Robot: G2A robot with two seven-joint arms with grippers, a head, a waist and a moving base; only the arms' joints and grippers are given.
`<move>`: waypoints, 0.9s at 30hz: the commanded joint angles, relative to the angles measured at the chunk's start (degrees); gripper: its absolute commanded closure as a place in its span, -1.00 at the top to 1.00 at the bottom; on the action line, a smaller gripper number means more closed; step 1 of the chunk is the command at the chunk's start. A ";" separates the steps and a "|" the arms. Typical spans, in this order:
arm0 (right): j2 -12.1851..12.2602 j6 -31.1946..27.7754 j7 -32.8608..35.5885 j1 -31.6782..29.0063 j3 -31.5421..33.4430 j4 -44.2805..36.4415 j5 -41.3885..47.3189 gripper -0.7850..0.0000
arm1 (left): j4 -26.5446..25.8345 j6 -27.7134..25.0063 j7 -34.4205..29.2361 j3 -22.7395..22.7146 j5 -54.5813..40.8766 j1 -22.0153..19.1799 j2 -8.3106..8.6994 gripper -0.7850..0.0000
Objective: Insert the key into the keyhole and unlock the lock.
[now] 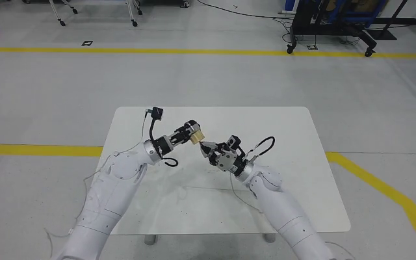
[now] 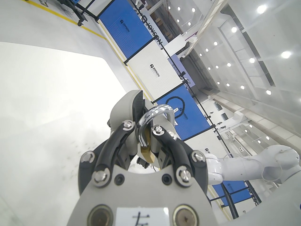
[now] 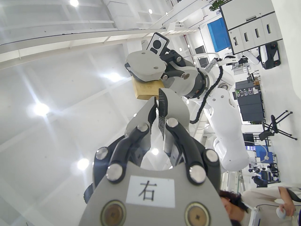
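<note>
Brass lock [image 3: 147, 90], likely heavy, rigid and slick, sits above the table [image 1: 292, 130] clamped by its flat sides in the left gripper [image 2: 150, 118], best held there; right gripper [image 3: 158, 102] is pinched shut just beside it, and I cannot tell if it holds the key.

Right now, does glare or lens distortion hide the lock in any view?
Right wrist view: ceiling lamps flare into starbursts, but none covers the brass padlock body. Left wrist view: wide-angle bending curves the blue wall panels; the silver steel shackle glints. Top view: evenly lit.

Left pincer [image 1: 194, 135] clamped, right pincer [image 1: 207, 151] clamped, tips close
</note>
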 commanded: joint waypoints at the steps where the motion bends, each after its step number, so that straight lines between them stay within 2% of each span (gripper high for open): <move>1: 0.05 -1.47 -0.03 0.06 0.10 0.00 -0.82 -0.95 | 0.17 1.04 -0.24 -0.13 -1.78 0.01 -0.04 -1.00; 2: 0.12 -2.96 -0.48 -0.11 0.24 -0.23 -1.90 -0.40 | 0.35 1.73 -0.57 -0.24 -3.04 -0.10 -0.06 -1.00; 3: 0.20 -4.51 -1.10 -0.45 0.38 -0.66 -2.99 -0.20 | 0.61 2.50 -1.02 -0.38 -4.13 -0.27 -0.07 -1.00; 5: 0.41 -7.11 -2.21 -1.39 0.81 -1.98 -5.03 0.00 | 1.42 5.28 -2.48 -0.48 -6.85 -0.79 -0.12 -1.00; 7: 0.81 -10.46 -3.66 -2.72 1.88 -3.74 -8.08 0.55 | 2.33 8.03 -4.24 -0.60 -9.13 -1.63 -0.14 -1.00; 8: 1.04 -12.11 -4.91 -3.61 2.53 -4.90 -9.89 0.74 | 2.79 9.25 -4.86 -0.62 -9.49 -2.10 -0.14 -1.00; 10: 1.57 -15.32 -6.88 -5.83 4.14 -7.68 -13.34 0.96 | 3.50 11.24 -6.20 -0.32 -9.89 -2.87 -0.18 -1.00; 12: 2.25 -19.28 -9.68 -8.77 6.56 -10.96 -18.02 1.00 | 4.37 13.94 -7.42 0.46 -8.30 -3.98 -0.19 -1.00; 14: 2.90 -23.44 -13.66 -12.56 9.09 -15.13 -23.62 0.73 | 5.03 16.49 -8.72 1.94 -5.77 -4.84 -0.29 -1.00; 15: 3.19 -25.21 -15.06 -14.70 10.37 -17.33 -25.64 0.70 | 5.48 18.26 -9.42 2.77 -4.17 -5.61 -0.34 -1.00; 17: 3.74 -28.36 -17.51 -18.94 13.28 -21.24 -28.50 1.00 | 6.42 21.50 -11.74 5.27 -0.16 -6.94 -0.54 -1.00; 20: 4.16 -31.00 -20.66 -23.36 16.26 -25.25 -30.37 1.00 | 7.27 23.82 -12.46 9.53 7.44 -8.85 -1.05 -1.00; 27: 4.16 -31.00 -20.66 -23.36 16.26 -25.25 -30.37 1.00 | 9.67 25.06 -14.69 17.49 18.47 -11.85 -2.50 -1.00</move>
